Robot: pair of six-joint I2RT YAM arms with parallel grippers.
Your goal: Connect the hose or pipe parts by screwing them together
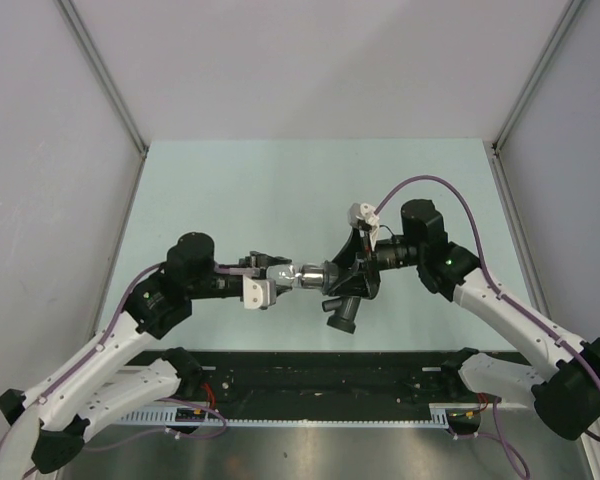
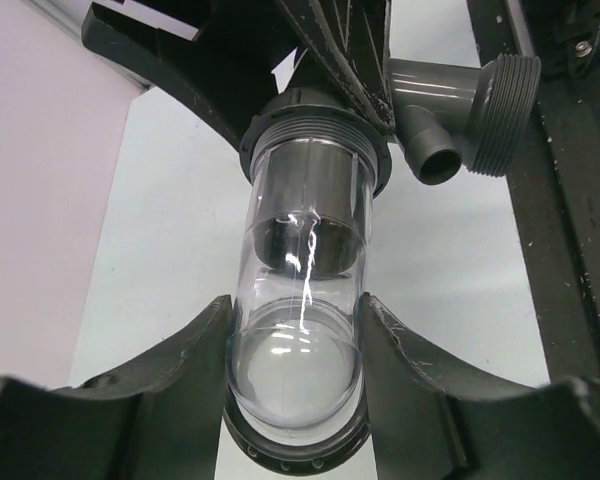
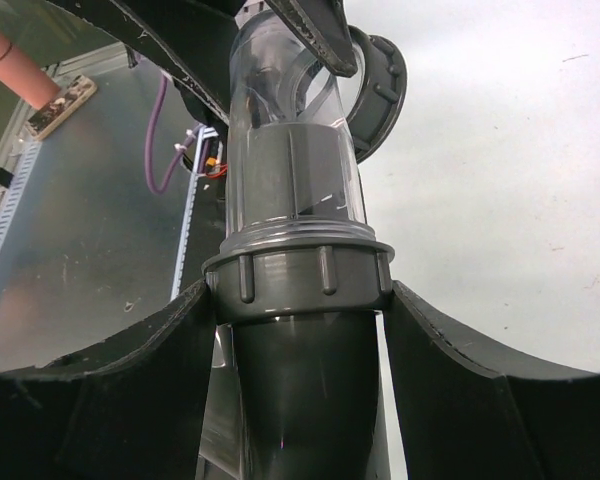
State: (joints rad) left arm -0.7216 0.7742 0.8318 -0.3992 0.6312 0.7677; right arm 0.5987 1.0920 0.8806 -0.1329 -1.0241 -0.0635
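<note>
Left end effector (image 2: 295, 340) clenches the clear tube (image 2: 305, 230), right end effector (image 3: 300, 300) the grey T-fitting (image 2: 450, 100) at three o'clock — aligned for threading.

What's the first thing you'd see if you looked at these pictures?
The pipe held between two claws over the pale table! The left claw pinches its see-through tube, and the right claw pinches the grey joint at the other end. A grey side branch sticks out near that joint.
</note>
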